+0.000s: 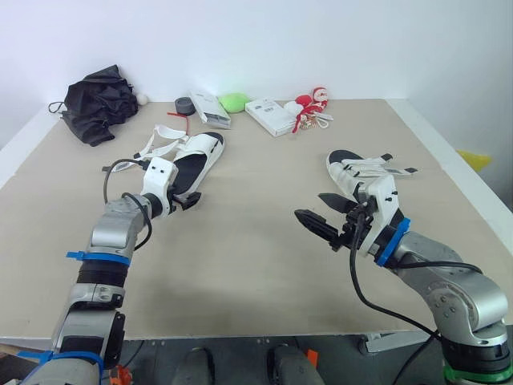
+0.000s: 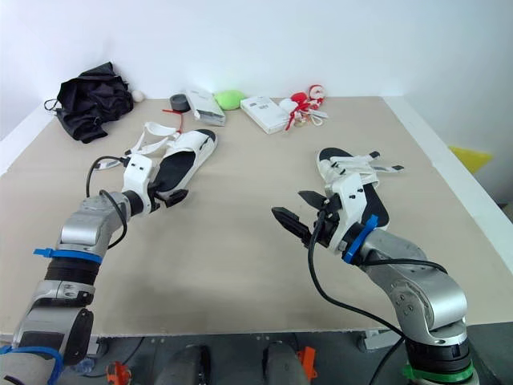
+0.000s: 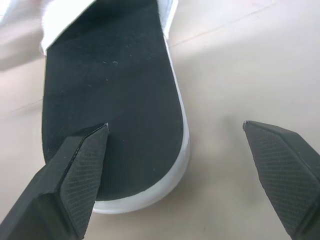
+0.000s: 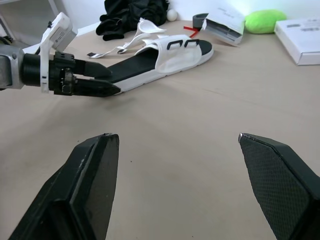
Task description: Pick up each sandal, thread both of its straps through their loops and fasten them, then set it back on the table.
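1. The right gripper [image 1: 311, 207] is nearest. Its fingers are spread wide with nothing between them, above bare table [image 1: 240, 273]. The black pads [image 4: 90, 175] are wedge-shaped, with a fine crosshatch grain.
2. The right sandal [image 1: 343, 166] lies flat just behind that gripper. The wrist hides its near end. White straps cross its black footbed, but whether they pass through loops is hard to make out.
3. The left gripper [image 1: 192, 200] is also spread wide and holds nothing. In the left wrist view one finger [image 3: 75, 180] overlaps the heel and the other stands over bare table. I cannot tell whether either touches.
4. The left sandal [image 1: 196, 156] lies flat with its rounded heel at that gripper. It has a matte black, finely pebbled footbed and a smooth white rim. The white band carries two dark loops [image 4: 181, 44]. Its loose straps [image 1: 160, 144] splay out on the table unfastened.
5. Along the far edge are a crumpled black cloth [image 1: 100, 103], a grey roll [image 1: 185, 105], two flat white boxes [image 1: 270, 115], a green rounded lump [image 1: 234, 102] and red-and-white bits [image 1: 311, 104] too small to identify.
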You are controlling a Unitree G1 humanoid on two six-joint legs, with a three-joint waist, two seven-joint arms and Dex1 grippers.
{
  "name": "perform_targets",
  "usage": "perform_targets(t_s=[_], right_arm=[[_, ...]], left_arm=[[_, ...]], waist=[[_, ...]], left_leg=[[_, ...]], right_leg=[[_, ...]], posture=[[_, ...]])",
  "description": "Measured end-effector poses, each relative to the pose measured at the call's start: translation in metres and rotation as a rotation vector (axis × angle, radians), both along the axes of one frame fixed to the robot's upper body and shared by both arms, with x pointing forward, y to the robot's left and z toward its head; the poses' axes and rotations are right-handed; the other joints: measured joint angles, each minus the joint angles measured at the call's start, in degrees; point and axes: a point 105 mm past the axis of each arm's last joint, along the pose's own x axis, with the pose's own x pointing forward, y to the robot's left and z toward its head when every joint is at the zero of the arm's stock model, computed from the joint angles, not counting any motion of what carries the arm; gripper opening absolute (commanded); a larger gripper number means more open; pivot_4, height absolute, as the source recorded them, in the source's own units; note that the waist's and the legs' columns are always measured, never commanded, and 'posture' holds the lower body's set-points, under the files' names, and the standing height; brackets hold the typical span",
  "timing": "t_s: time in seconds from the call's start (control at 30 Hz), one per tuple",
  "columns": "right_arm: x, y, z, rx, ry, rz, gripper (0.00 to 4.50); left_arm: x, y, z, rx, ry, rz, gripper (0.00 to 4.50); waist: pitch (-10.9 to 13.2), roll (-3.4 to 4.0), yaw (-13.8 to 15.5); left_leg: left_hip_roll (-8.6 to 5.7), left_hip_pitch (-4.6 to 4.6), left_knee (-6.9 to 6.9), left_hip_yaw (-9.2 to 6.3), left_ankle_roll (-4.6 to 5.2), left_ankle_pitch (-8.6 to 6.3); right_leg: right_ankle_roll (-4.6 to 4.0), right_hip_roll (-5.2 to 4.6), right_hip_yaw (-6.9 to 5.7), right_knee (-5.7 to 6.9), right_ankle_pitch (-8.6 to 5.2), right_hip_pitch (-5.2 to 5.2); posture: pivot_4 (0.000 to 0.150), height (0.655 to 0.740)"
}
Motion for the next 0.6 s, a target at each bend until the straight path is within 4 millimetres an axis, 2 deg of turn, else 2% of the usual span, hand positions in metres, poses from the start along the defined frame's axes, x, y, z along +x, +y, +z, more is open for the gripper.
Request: perform_targets(t_s=[0.17, 0.53, 0.6], right_arm=[[0.003, 0.002, 0.004, -0.005, -0.019, 0.015, 4.12], [0.005, 0.003, 0.002, -0.011, -0.018, 0.023, 4.12], [0.005, 0.003, 0.002, -0.011, -0.017, 0.021, 4.12]], left_arm=[[0.005, -0.015, 0.012, -0.054, 0.032, -0.014, 4.42], [0.029, -0.032, 0.061, -0.063, -0.045, -0.028, 4.42], [0.030, -0.034, 0.063, -0.066, -0.052, -0.036, 4.42]], waist=[[0.1, -0.17, 0.4], [0.4, -0.69, 1.2], [0.4, -0.69, 1.2]], left_leg=[[-0.08, -0.64, 0.18, -0.08, 0.02, 0.02], [-0.12, -0.96, 0.16, -0.19, -0.02, -0.03], [-0.14, -0.97, 0.16, -0.18, -0.04, -0.03]], right_leg=[[0.18, 0.01, 0.04, -0.02, 0.10, -0.42], [0.31, 0.04, 0.06, -0.11, 0.00, -0.62], [0.33, 0.02, 0.06, -0.12, -0.01, -0.62]], posture=[[0.150, 0.7400], [0.150, 0.7400], [0.150, 0.7400]])
